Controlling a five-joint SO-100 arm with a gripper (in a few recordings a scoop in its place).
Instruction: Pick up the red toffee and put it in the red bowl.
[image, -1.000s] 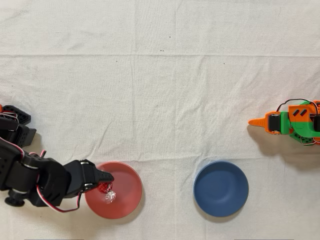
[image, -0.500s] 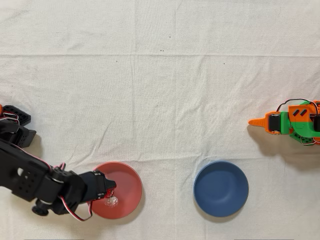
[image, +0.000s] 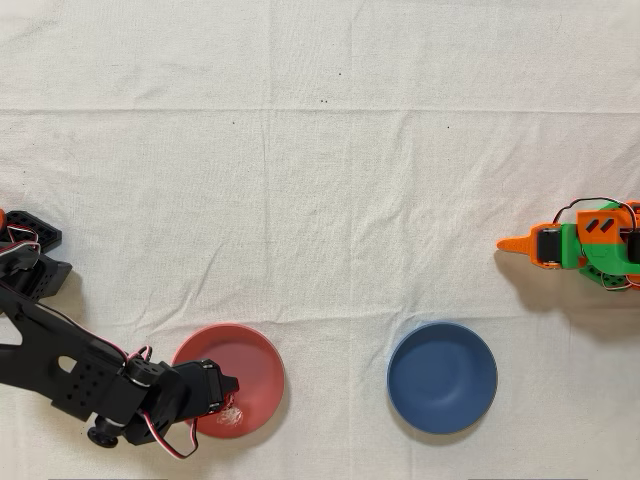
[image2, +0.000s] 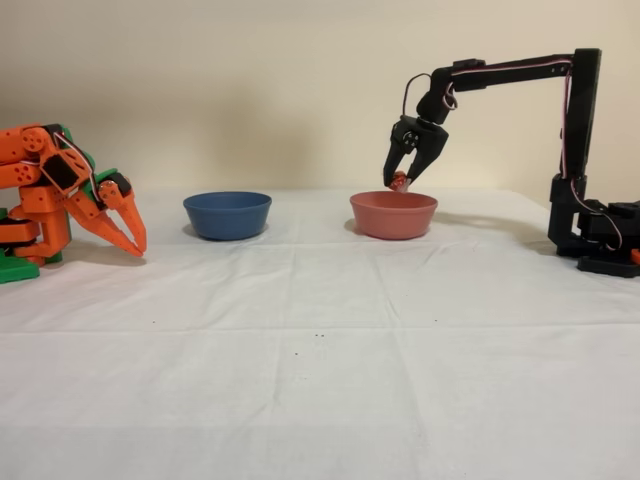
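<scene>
While the gripper (image2: 402, 182) grasps the red toffee (image2: 398, 181) just above the red bowl (image2: 393, 216), placement is underway; release comes next.

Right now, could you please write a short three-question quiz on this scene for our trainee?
1. True or false: the tool holds the red toffee above the red bowl.
2. In the fixed view, which bowl stands nearer the idle orange arm: A) red bowl, B) blue bowl?
3. Fill in: the bowls stand on a white ____.

Key: 1 true; 2 B; 3 cloth.
</scene>
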